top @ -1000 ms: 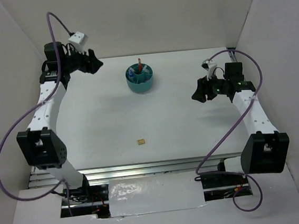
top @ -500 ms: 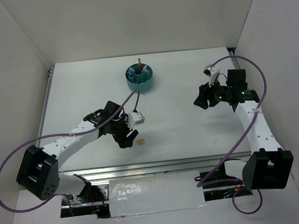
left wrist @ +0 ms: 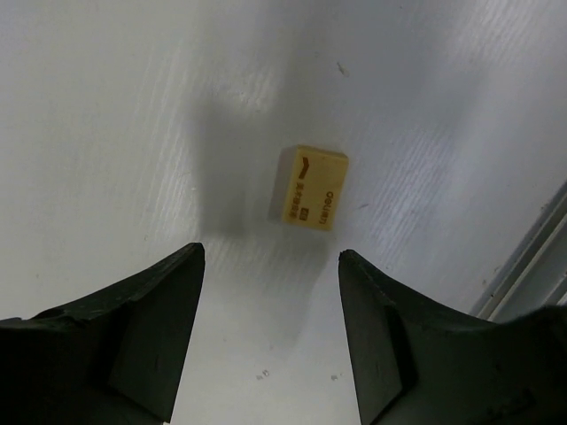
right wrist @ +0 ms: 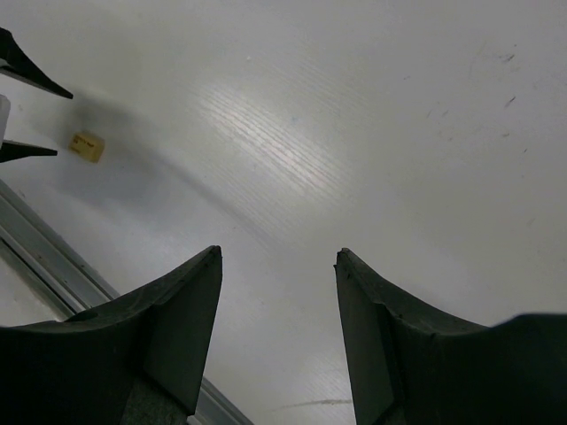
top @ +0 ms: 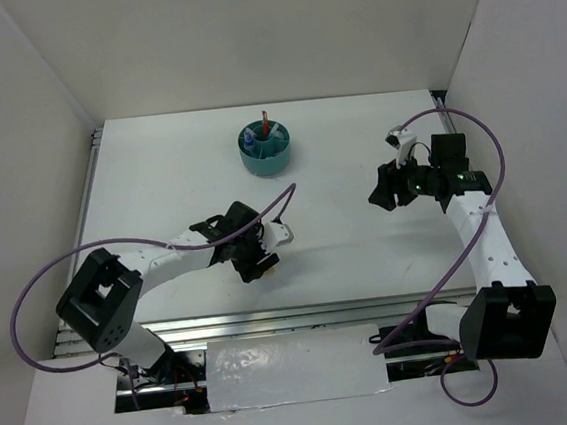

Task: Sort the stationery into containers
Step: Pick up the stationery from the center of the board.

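A tiny tan block [left wrist: 311, 188] lies flat on the white table just ahead of my left gripper's open jaws. It also shows in the right wrist view [right wrist: 87, 146]. In the top view my left gripper [top: 260, 266] hovers over the block and partly hides it, near the table's front edge. The round teal organiser [top: 265, 150] stands at the back centre with pens upright in it. My right gripper [top: 378, 192] is open and empty above the right side of the table, as the right wrist view [right wrist: 277, 255] shows.
A metal rail [top: 274, 319] runs along the table's front edge close to the block; it also shows in the left wrist view [left wrist: 532, 266]. White walls enclose the table on three sides. Purple cables loop from both arms.
My left arm has swung from the back left corner down to the front centre and now sits over the tan block. My right arm has barely moved.
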